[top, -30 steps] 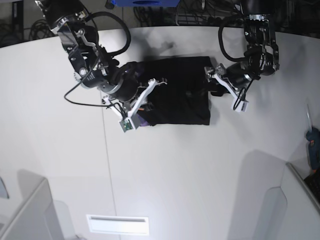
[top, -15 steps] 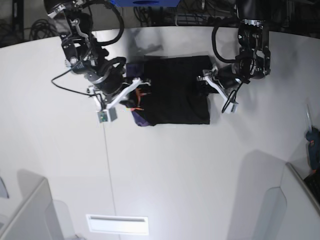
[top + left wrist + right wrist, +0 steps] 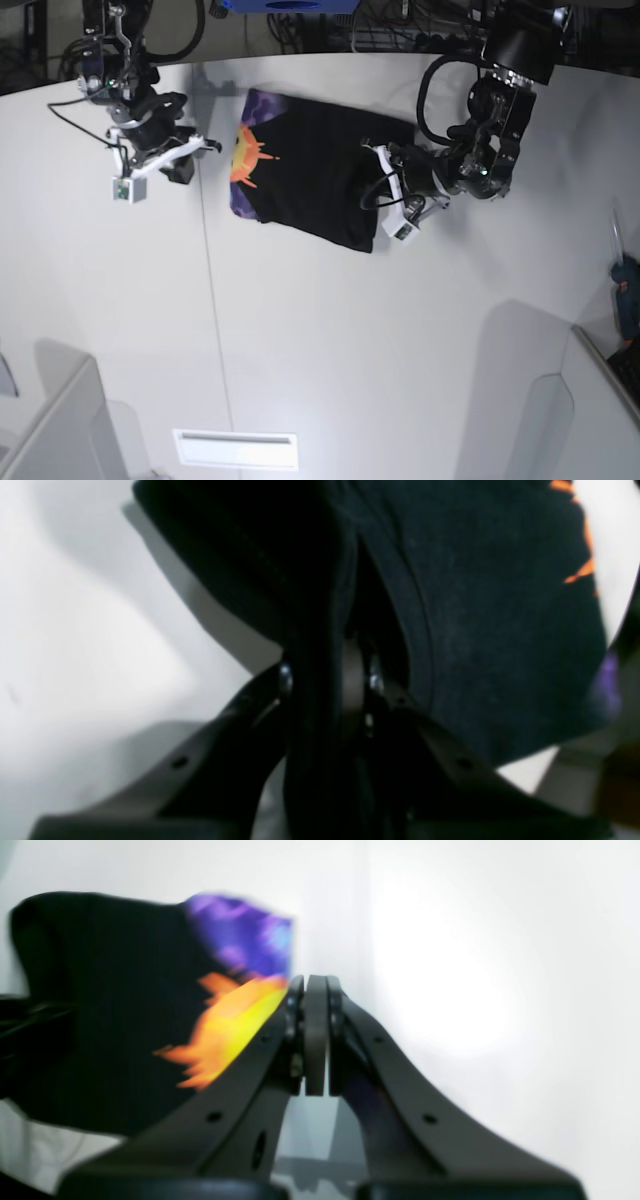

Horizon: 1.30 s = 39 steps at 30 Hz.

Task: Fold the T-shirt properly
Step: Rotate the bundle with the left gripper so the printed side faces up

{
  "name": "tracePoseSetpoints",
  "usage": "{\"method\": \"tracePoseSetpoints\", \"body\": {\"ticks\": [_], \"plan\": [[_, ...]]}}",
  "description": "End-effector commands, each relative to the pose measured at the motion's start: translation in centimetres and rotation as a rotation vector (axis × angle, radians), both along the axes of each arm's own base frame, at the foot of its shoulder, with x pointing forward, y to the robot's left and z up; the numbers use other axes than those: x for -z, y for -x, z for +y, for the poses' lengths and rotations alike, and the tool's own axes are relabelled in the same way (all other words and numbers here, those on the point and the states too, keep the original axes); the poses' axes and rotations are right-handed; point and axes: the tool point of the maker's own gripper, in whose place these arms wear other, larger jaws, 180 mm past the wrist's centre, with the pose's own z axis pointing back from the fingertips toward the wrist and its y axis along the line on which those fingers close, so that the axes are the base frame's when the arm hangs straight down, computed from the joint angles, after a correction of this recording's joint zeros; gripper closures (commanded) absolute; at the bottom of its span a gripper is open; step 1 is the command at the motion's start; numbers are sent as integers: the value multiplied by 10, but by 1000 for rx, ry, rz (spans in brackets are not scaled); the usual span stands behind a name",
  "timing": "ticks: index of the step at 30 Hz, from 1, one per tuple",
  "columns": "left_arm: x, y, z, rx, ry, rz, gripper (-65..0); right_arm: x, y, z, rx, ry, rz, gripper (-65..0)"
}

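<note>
The black T-shirt [image 3: 310, 175] lies folded and skewed on the white table [image 3: 330, 340], with its purple, orange and yellow print [image 3: 245, 160] showing at its left edge. My left gripper [image 3: 374, 196] is shut on the shirt's right edge; in the left wrist view the gripper [image 3: 327, 675] pinches a fold of the black cloth [image 3: 475, 605]. My right gripper [image 3: 195, 152] is shut and empty, left of the shirt and apart from it. In the right wrist view the gripper [image 3: 307, 985] is closed on nothing, with the shirt [image 3: 100, 990] and its print [image 3: 235, 1020] to its left.
A thin seam [image 3: 212, 300] runs down the table. A white strip [image 3: 235, 448] lies near the front edge. Grey panels stand at the lower left [image 3: 60, 430] and lower right [image 3: 590, 400]. A blue object [image 3: 628, 290] is at the right edge. Cables hang behind the table.
My right gripper has moved from above the shirt's left edge and swung away to the left. My left gripper has closed on the right edge. The shirt has turned and its print now shows.
</note>
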Motion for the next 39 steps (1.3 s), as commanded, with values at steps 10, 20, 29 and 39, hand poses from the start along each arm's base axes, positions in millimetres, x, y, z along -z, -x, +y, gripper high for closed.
{"method": "tracePoseSetpoints", "body": {"ticks": [10, 20, 29, 39], "plan": [[14, -10, 15, 539, -499, -143, 0, 0, 19, -35, 111, 27, -1, 0], [4, -27, -20, 934, -558, -419, 0, 13, 44, -37, 208, -15, 54, 0], [17, -30, -37, 1023, -512, -476, 0, 17, 50, -26, 226, -50, 70, 0], [17, -26, -67, 1029, -369, -512, 0, 19, 50, -22, 234, -65, 73, 0]]}}
